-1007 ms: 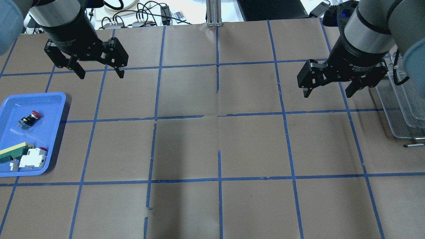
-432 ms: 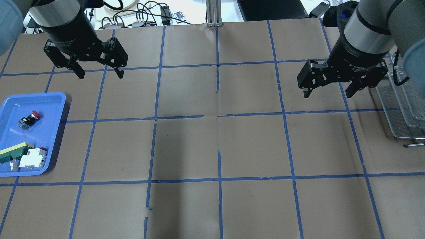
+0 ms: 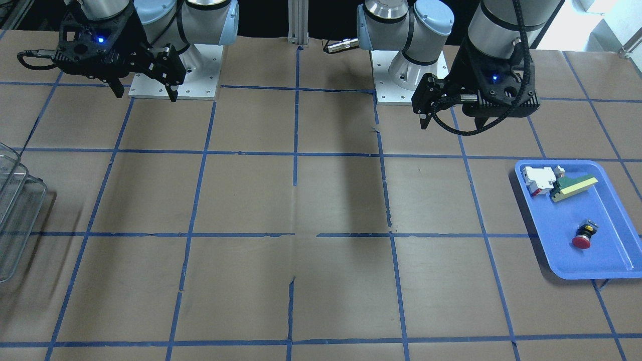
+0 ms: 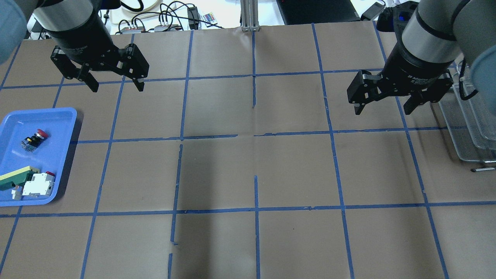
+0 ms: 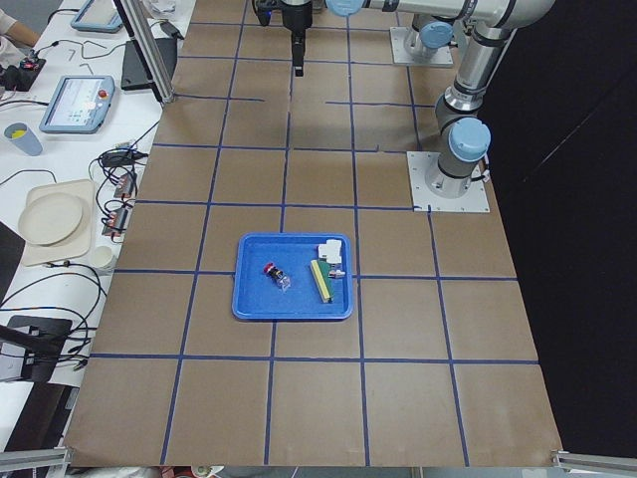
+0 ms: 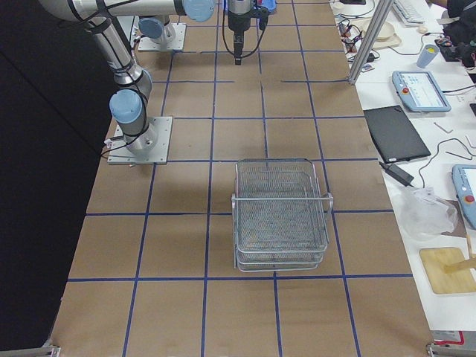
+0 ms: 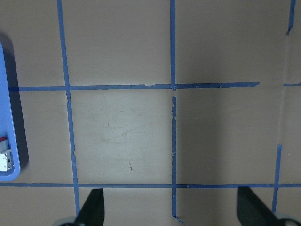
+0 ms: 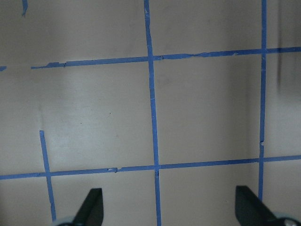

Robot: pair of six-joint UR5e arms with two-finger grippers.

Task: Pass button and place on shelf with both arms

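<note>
At the near end of the blue tray (image 4: 58,162) the green-and-yellow wedge (image 4: 15,177) lies just beside the white-and-red blocky part (image 4: 38,184); farther in, apart from both, the button (image 4: 35,138) lies on its side; the tray sits at the left end of the counter (image 4: 255,170), the wire-mesh shelf (image 4: 469,128) at its right end; beyond, the left claw (image 4: 117,88) and right claw (image 4: 383,111) hang above the counter, both spread wide and empty.

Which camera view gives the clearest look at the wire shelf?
The exterior right view: the whole shelf stands there, tiers visible. The overhead and front-facing views cut it off at their edges; the other views miss it.
</note>
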